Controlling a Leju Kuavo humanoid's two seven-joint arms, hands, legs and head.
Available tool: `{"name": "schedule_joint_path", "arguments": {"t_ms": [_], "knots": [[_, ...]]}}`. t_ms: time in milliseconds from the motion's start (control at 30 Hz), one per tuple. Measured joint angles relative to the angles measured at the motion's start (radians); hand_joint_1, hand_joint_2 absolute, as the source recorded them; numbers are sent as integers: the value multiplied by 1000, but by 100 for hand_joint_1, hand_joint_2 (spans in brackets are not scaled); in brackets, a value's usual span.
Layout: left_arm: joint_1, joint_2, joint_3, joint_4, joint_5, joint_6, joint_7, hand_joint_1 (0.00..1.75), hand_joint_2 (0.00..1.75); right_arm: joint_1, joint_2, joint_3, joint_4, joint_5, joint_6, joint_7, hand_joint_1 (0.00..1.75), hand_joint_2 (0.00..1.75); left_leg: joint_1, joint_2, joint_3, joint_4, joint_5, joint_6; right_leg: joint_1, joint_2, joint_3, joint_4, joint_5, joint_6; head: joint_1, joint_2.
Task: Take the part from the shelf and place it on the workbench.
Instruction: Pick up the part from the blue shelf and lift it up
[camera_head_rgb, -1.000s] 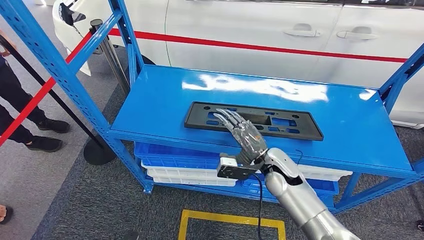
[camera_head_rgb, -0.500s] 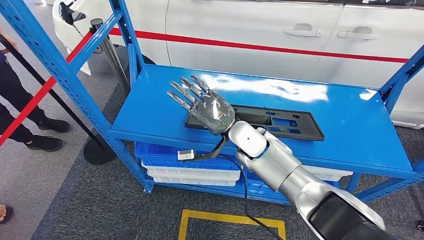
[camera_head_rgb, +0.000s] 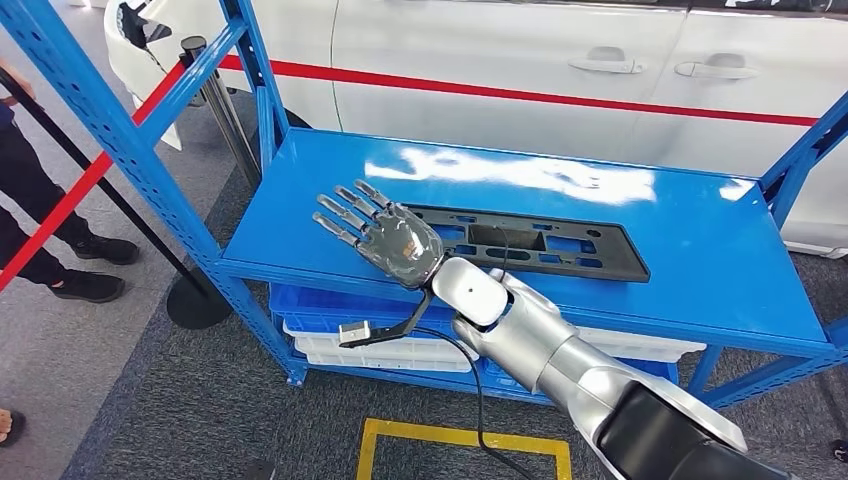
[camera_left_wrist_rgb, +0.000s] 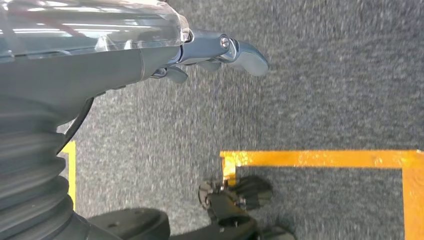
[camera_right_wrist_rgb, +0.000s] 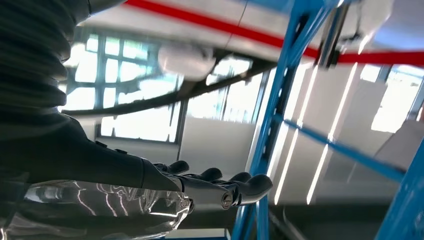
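Your right hand hovers palm-down over the left end of the long black rectangular plastic part, its fingers spread and holding nothing. The part lies flat near the front edge of the glossy blue metal shelf, beside a white car. Your left hand hangs over grey carpet, holding nothing. You appear to be at the reach step; next, lower the hand and close on the part's edge.
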Motion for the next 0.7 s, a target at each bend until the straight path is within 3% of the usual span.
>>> {"name": "schedule_joint_path", "arguments": {"t_ms": [133, 267, 700], "knots": [[5, 0, 1, 0, 5, -28, 1, 0, 175, 1, 14, -4, 41, -145, 101, -34, 0, 175, 0, 0, 0, 0, 0, 0, 0, 0, 0, 0, 0, 0, 0, 0], [6, 0, 1, 0, -1, -43, 2, 0, 175, 4, 17, -7, 93, -176, 134, -47, 0, 175, 0, 0, 0, 0, 0, 0, 0, 0, 0, 0, 0, 0, 0, 0], [7, -1, 1, 0, -13, -55, 11, 0, 175, -3, 93, -7, 260, -163, 99, -47, 0, 175, 0, 0, 0, 0, 0, 0, 0, 0, -1, 0, 0, 0, 0, 0]]}}
